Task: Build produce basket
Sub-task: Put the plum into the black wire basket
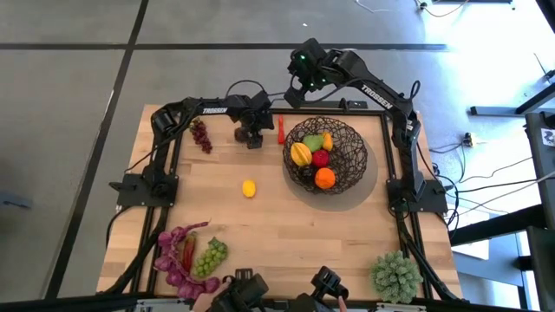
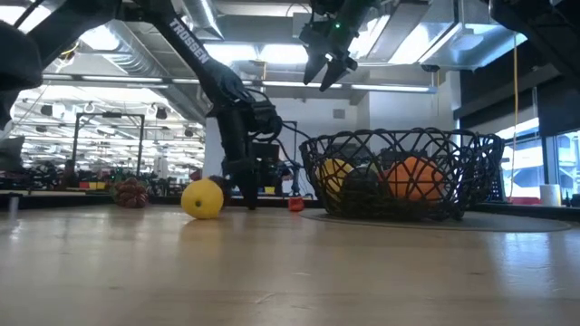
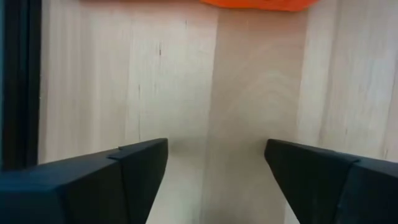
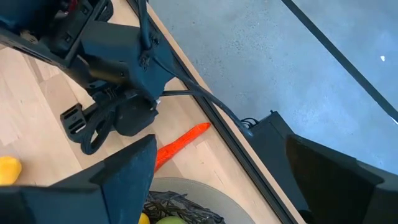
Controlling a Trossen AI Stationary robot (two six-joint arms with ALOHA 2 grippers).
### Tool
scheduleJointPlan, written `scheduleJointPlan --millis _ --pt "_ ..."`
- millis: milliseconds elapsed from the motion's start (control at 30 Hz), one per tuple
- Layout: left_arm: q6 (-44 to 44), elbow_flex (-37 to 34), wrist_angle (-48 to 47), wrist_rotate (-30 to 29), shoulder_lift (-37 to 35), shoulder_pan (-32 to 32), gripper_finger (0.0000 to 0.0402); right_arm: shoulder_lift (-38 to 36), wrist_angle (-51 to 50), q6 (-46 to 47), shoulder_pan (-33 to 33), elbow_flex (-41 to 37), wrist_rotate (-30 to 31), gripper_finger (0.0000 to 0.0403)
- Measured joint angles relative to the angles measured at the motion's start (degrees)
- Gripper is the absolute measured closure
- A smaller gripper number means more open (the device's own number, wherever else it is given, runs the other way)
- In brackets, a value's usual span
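The left gripper is seen in the upper middle of the high view, low over the table, with its fingers held wide apart and nothing between them. Just to its right in that view lies the red chilli, close to the table's far edge and just left of the basket. In the left wrist view only an orange-red strip of the chilli is seen at the top edge, beyond the open fingers, so the chilli is judged to lie ahead of the gripper, not yet between its jaws.

The chilli's long axis runs nearly up and down in the high view, along the rim of the basket. It is judged that the open fingers must be brought across this axis for a good hold.

The right gripper is held high, above the far rim of the basket, also open and empty. The left gripper is the nearer one to the chilli.

In the basket a yellow fruit, a red apple and an orange are already placed. A lemon lies alone in the middle of the table, purple grapes at the upper left, and green grapes with purple onions at the lower left.
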Motion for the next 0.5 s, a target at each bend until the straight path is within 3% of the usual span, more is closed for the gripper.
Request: scheduleJointPlan --millis 333,500 --pt "-0.43 1.69 -2.15 1.06 -2.77 -0.01 0.014 0.0 0.02 0.04 0.0 0.0 0.0 0.0059" --pt "-8.22 3.79 -9.21 1.53 -8.04 1.23 0.014 0.0 0.03 0.14 -0.02 0.0 -0.03 0.0059"
